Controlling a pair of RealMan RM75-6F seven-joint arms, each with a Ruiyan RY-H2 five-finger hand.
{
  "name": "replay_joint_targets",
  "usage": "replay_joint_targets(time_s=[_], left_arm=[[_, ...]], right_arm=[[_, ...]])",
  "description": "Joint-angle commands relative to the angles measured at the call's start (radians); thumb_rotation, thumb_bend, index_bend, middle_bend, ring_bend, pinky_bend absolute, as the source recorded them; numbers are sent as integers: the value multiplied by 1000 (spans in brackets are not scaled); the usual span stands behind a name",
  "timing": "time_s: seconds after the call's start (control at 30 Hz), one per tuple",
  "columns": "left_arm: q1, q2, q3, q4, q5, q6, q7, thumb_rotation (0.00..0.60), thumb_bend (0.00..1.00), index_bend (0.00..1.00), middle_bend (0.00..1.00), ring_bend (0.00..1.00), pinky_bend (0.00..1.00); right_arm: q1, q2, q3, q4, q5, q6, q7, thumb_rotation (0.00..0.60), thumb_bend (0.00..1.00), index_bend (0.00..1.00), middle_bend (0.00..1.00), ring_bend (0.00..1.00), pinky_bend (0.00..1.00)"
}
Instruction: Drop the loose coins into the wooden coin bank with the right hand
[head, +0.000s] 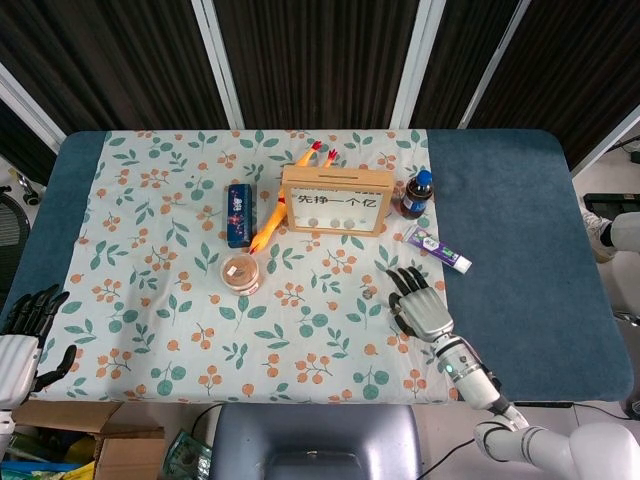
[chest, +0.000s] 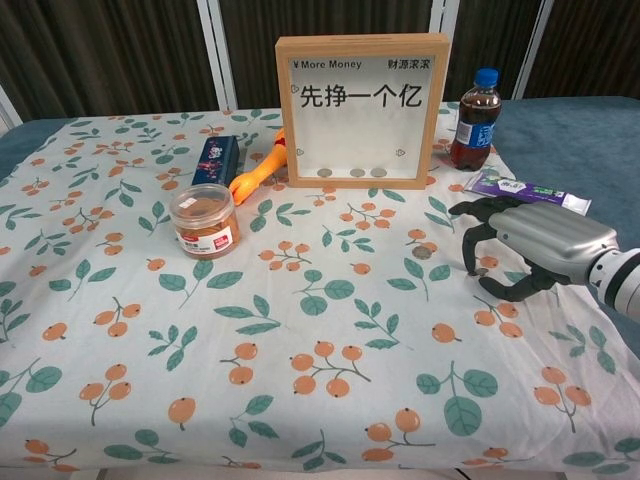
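The wooden coin bank (chest: 360, 110) stands upright at the back of the cloth, seen from above as the coin bank (head: 337, 200), with three coins lying inside along its bottom. One loose coin (chest: 423, 253) lies on the cloth left of my right hand (chest: 525, 245); it shows in the head view as the coin (head: 368, 294). A second coin (chest: 482, 271) lies under the arched fingers of that hand. My right hand (head: 418, 305) hovers palm down with fingers spread, tips at the cloth, holding nothing. My left hand (head: 25, 328) hangs off the table's left front corner, fingers apart, empty.
A cola bottle (chest: 477, 118) and a toothpaste tube (chest: 520, 190) sit behind my right hand. A round jar (chest: 204, 220), a blue tin (chest: 215, 160) and an orange rubber chicken (chest: 255, 175) lie left of the bank.
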Motion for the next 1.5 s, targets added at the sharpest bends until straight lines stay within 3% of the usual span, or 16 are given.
replay_joint_targets(time_s=[0.03, 0.6, 1.17, 1.33, 1.5], left_arm=[[2, 1, -1, 0, -2, 2, -1, 600, 427, 0, 0, 0, 0], [6, 3, 0, 2, 6, 12, -17, 600, 427, 0, 0, 0, 0], [6, 3, -2, 5, 7, 13, -28, 600, 427, 0, 0, 0, 0], [4, 2, -2, 6, 5, 8, -25, 600, 428, 0, 0, 0, 0], [0, -1, -3, 5, 2, 2, -16, 600, 427, 0, 0, 0, 0]], right_arm=[[3, -9, 4, 10, 1, -3, 2, 600, 582, 635, 161, 0, 0], [5, -12, 14, 2, -11, 17, 24, 600, 594, 646, 181, 0, 0], [4, -14, 32, -6, -18, 57, 39, 600, 599, 732, 239, 0, 4], [31, 42, 89, -101, -38, 127, 41, 600, 599, 735, 239, 0, 4], [103, 130, 209, -262, -12, 133, -21, 600, 599, 736, 239, 0, 6]])
